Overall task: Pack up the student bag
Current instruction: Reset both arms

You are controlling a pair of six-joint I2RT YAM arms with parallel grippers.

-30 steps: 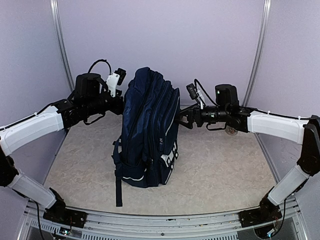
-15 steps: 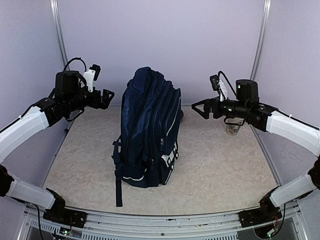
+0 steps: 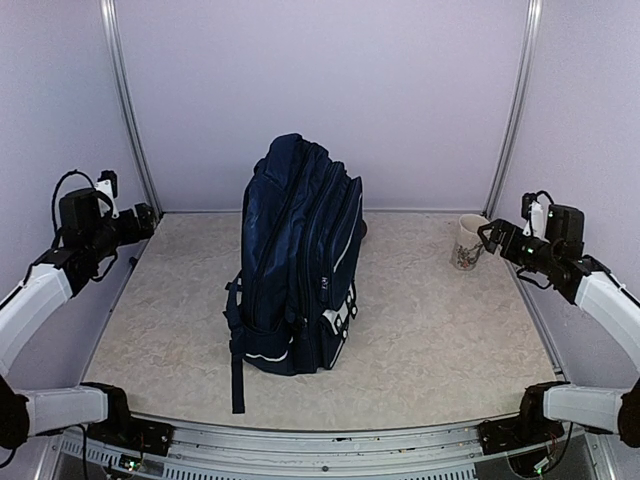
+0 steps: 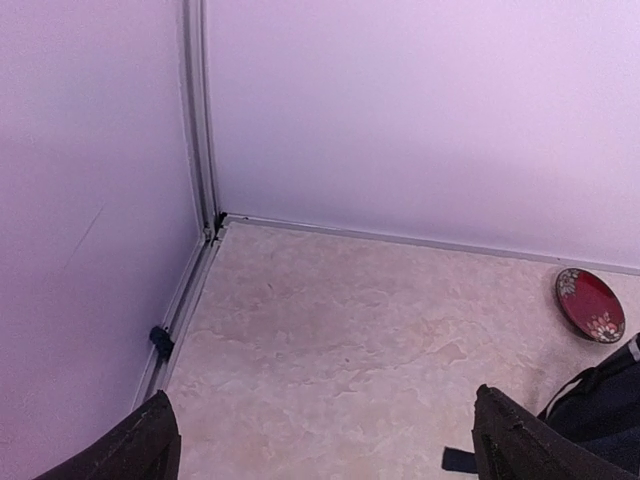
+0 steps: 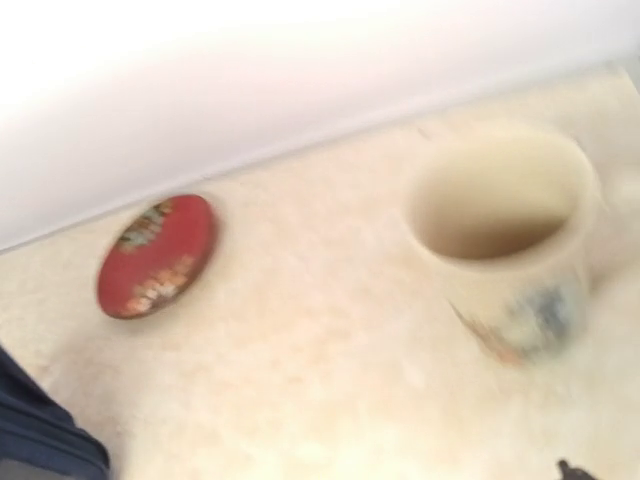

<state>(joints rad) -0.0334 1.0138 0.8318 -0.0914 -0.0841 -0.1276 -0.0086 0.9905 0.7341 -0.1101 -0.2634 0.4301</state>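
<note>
The student bag (image 3: 300, 270), a navy backpack with white trim, stands upright in the middle of the table, zips facing right. My left gripper (image 3: 143, 222) hangs far to its left by the side rail. In the left wrist view its fingers (image 4: 150, 445) stand wide apart and open over bare table, with a corner of the bag (image 4: 610, 405) at the lower right. My right gripper (image 3: 490, 236) is far right, close to a cream mug (image 3: 468, 243). It is open with nothing in it; only one fingertip (image 5: 570, 468) shows in the blurred right wrist view.
A small red round dish (image 4: 590, 304) lies on the table behind the bag, near the back wall, and the red dish (image 5: 157, 256) also shows left of the mug (image 5: 500, 235). Side rails and corner posts (image 3: 128, 110) edge the table.
Both arms have drawn back from the bag's upper sides, the left one to the left edge and the right one to the right edge by the mug. The bag has not moved.
</note>
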